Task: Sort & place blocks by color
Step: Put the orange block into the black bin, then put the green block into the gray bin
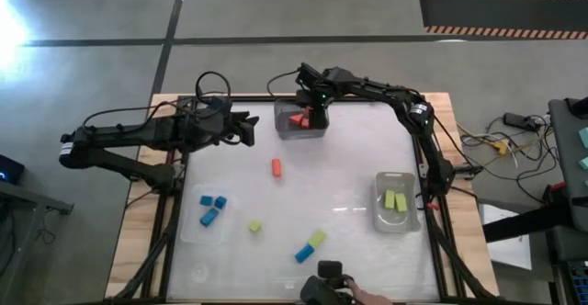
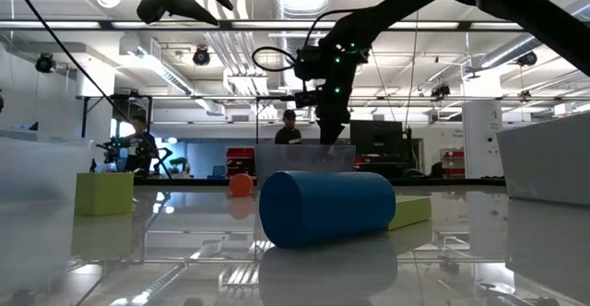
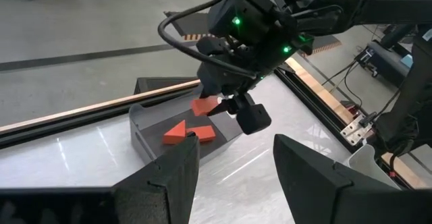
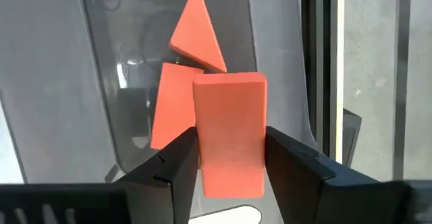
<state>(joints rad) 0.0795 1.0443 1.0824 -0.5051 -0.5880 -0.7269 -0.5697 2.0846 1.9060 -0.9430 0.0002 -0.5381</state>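
Note:
A clear bin (image 1: pixel 292 132) at the table's far edge holds two orange-red blocks, a wedge (image 4: pixel 196 28) and an oblong one (image 4: pixel 172 113). Over it my right gripper (image 1: pixel 313 114) points steeply down, shut on a third orange-red oblong block (image 4: pixel 229 136). My left gripper (image 1: pixel 250 129) hangs open and empty left of that bin, facing it. Blue blocks (image 1: pixel 212 208) lie in a near-left bin and yellow-green blocks (image 1: pixel 396 200) in a right bin. One orange-red block (image 1: pixel 276 167), two yellow-green blocks (image 1: pixel 254 225) (image 1: pixel 316 240) and one blue block (image 1: pixel 304 253) lie loose on the table. My right gripper pinches the orange-red oblong block by its two long sides (image 4: pixel 229 173) between its two fingers (image 4: pixel 177 166), at the block's end nearer the wrist. The fingers come from above, slanting down. The block (image 3: pixel 204 106) hangs over the bin's inside, above the two blocks lying there.
The loose blue block (image 2: pixel 327 206) lies close before the low camera, with a yellow-green block (image 2: pixel 103 194) to its left. A dark object (image 1: pixel 328 282) sits at the table's near edge. People stand in the room beyond the table. Bare tabletop lies between the bins.

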